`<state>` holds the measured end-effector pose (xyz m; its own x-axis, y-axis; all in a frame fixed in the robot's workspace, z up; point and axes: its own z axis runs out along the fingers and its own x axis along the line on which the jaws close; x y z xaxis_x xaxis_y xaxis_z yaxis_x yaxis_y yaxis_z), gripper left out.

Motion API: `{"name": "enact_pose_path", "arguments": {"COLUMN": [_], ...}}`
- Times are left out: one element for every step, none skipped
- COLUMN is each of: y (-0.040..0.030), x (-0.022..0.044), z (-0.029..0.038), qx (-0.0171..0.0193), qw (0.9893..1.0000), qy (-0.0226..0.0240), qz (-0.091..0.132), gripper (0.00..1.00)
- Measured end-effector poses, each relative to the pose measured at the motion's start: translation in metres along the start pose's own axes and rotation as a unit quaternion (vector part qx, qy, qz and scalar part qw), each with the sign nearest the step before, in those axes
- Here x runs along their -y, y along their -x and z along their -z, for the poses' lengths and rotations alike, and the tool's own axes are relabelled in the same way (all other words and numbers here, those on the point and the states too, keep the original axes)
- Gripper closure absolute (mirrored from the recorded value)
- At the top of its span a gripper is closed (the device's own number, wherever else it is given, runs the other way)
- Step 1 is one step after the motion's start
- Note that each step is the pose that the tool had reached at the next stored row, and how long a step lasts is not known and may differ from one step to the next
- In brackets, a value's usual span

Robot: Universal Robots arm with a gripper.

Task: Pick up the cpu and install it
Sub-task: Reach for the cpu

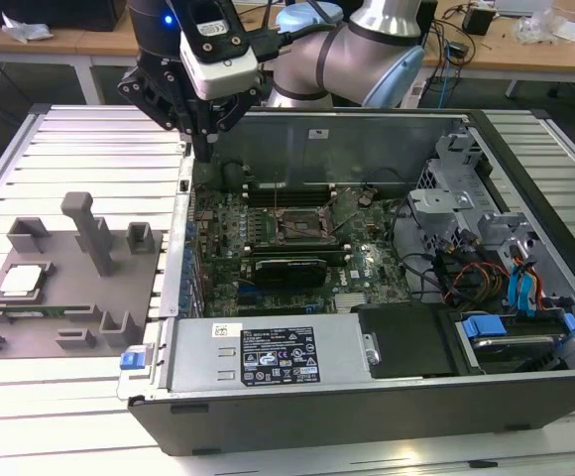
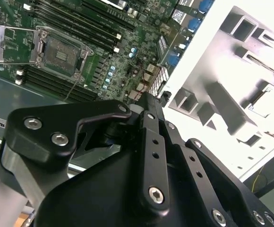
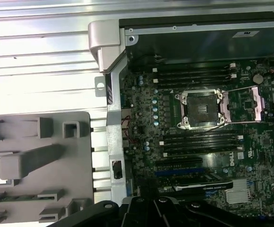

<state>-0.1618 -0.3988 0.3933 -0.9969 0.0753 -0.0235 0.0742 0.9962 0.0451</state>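
The cpu (image 1: 22, 281), a small silvery-white square, lies flat in a recess of the grey fixture (image 1: 119, 293) on the exterior view's left. In the second wrist view the cpu (image 2: 268, 101) shows as a bright square on that fixture. My gripper (image 1: 205, 149) hangs above the back corner of the open computer case, well apart from the cpu, its fingers shut together on nothing (image 2: 149, 99). The motherboard socket (image 1: 302, 226) sits in the middle of the board with its metal load plate (image 3: 243, 106) flipped open and the socket (image 3: 201, 109) bare.
The open computer case (image 1: 317, 129) holds memory sticks (image 3: 193, 75), a black card (image 1: 289, 268), a power supply (image 1: 268, 357) and drive bays with cables (image 1: 486, 278). A tall grey post (image 1: 89, 233) rises from the fixture. Everything rests on a slotted aluminium table (image 1: 79, 149).
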Motion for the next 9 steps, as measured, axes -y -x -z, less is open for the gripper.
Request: {"name": "enact_pose_path", "arguments": {"y": [-0.0009, -0.0022, -0.0029, -0.0037, -0.0042, -0.0046, -0.0053, -0.0056, -0.0059], "x": [0.0001, 0.0002, 0.0002, 0.0003, 0.0003, 0.0003, 0.0004, 0.0004, 0.0004], "z": [0.0001, 0.0001, 0.0001, 0.0002, 0.0002, 0.0001, 0.0002, 0.0002, 0.0002], "qx": [0.0000, 0.0000, 0.0000, 0.0000, 0.0000, 0.0000, 0.0000, -0.0001, 0.0000], "qw": [1.0000, 1.0000, 1.0000, 1.0000, 1.0000, 1.0000, 1.0000, 1.0000, 1.0000], "qy": [0.0000, 0.0000, 0.0000, 0.0000, 0.0000, 0.0000, 0.0000, 0.0000, 0.0000], "qz": [0.000, 0.000, 0.000, 0.000, 0.000, 0.000, 0.000, 0.000, 0.000], "gripper": [0.89, 0.89, 0.89, 0.89, 0.89, 0.89, 0.89, 0.89, 0.89]}}
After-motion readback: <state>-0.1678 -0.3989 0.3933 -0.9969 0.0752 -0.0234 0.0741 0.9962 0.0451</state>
